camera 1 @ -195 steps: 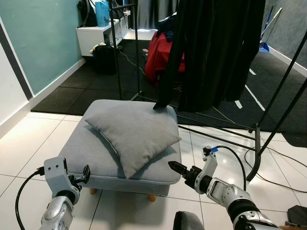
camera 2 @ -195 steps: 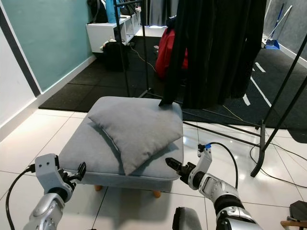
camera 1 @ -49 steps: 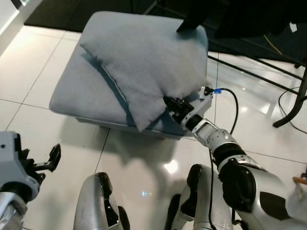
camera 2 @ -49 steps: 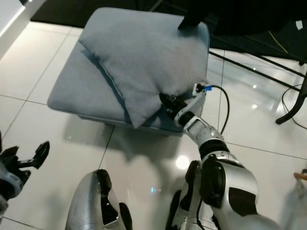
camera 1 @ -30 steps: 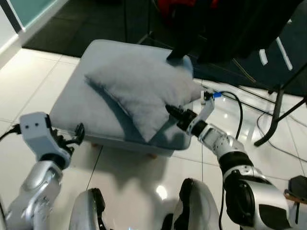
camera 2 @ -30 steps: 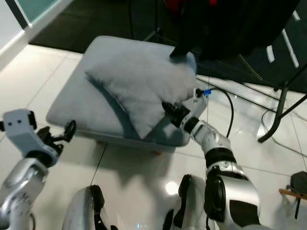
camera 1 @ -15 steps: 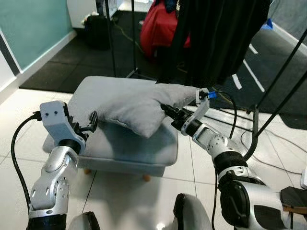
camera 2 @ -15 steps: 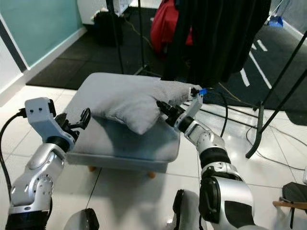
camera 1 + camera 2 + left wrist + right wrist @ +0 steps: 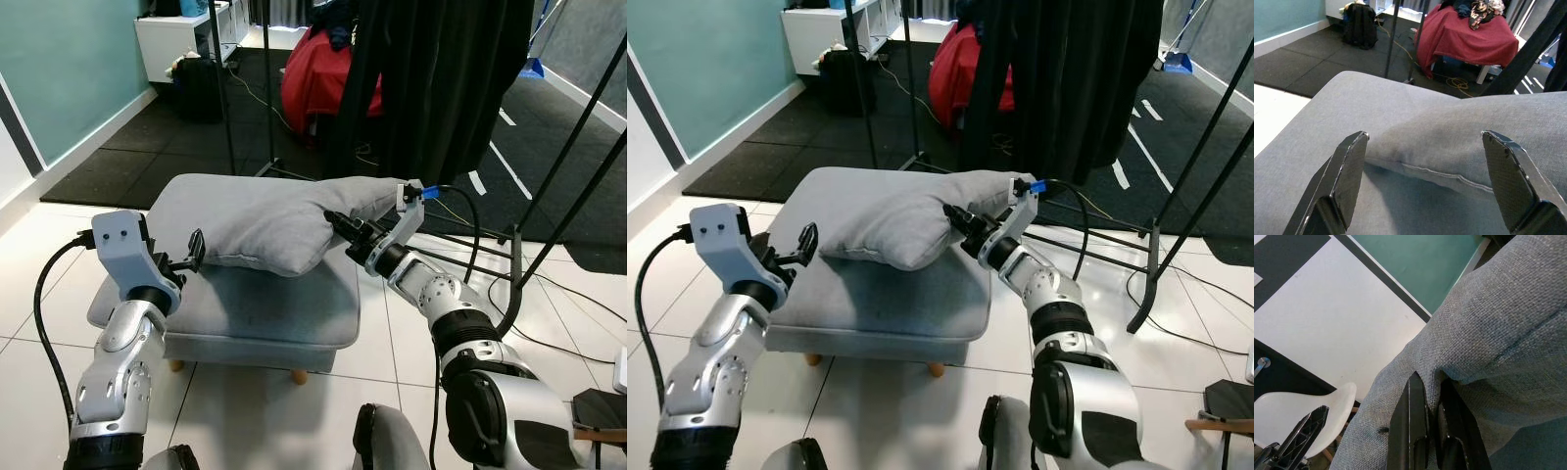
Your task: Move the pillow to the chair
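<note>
A grey pillow (image 9: 274,223) hangs partly lifted over a grey padded footstool (image 9: 245,304). My right gripper (image 9: 338,223) is shut on the pillow's right edge, with fabric pinched between its fingers (image 9: 1415,431). My left gripper (image 9: 194,247) is open at the pillow's left corner, its fingertips (image 9: 1352,166) set wide on either side of the seam without touching. A white chair (image 9: 1298,423) shows in the right wrist view, beyond the pillow, against a white and teal wall.
A black clothes rack with dark garments (image 9: 441,88) stands just behind the footstool, its legs (image 9: 549,225) spread over the tiles at right. A table draped in red cloth (image 9: 313,78) and a white shelf (image 9: 181,39) sit further back. Open tile floor lies to the left.
The camera has risen and the scene has shifted. My right gripper lifted the pillow's right side off the footstool. My left gripper came up to the pillow's left corner.
</note>
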Controlling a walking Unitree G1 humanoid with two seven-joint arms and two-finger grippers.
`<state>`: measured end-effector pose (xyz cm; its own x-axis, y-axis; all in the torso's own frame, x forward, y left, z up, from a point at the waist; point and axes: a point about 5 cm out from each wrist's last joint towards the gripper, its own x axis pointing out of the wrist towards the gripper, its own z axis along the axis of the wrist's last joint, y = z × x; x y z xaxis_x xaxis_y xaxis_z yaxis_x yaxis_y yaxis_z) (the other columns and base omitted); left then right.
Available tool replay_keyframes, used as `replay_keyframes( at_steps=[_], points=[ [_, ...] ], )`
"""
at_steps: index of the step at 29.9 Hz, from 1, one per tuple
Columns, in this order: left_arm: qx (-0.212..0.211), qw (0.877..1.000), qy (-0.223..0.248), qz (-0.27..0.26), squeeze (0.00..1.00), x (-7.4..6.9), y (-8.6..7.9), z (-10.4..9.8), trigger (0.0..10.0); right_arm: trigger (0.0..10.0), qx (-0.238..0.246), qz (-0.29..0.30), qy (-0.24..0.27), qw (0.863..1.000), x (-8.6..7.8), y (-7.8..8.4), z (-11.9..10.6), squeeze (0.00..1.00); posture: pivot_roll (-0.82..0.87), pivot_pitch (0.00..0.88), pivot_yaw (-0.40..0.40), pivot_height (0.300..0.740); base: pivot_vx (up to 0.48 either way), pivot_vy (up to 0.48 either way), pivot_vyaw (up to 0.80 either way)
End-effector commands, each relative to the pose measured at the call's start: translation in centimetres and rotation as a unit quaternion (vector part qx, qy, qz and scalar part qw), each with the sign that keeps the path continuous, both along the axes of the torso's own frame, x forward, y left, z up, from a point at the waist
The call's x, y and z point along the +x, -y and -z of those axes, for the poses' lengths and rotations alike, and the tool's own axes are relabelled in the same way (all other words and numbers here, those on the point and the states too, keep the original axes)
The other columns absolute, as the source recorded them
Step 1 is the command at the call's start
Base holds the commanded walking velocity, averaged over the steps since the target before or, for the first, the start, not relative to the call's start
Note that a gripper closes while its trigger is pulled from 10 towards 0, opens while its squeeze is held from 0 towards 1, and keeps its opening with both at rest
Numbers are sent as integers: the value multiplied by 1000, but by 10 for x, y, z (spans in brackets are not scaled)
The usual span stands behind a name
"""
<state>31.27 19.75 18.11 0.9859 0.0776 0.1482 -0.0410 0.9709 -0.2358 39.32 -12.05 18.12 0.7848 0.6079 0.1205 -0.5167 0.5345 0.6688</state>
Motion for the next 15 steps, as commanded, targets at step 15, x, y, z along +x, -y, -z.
replay_keyframes(
  at_steps=[15],
  points=[
    [1, 999, -33, -13, 0, -3, 3, 19, 10000, 0, 33, -18, 60, 997, 2, -7, -34, 0, -152, 0, -56, 560, 0, 0, 0]
  ],
)
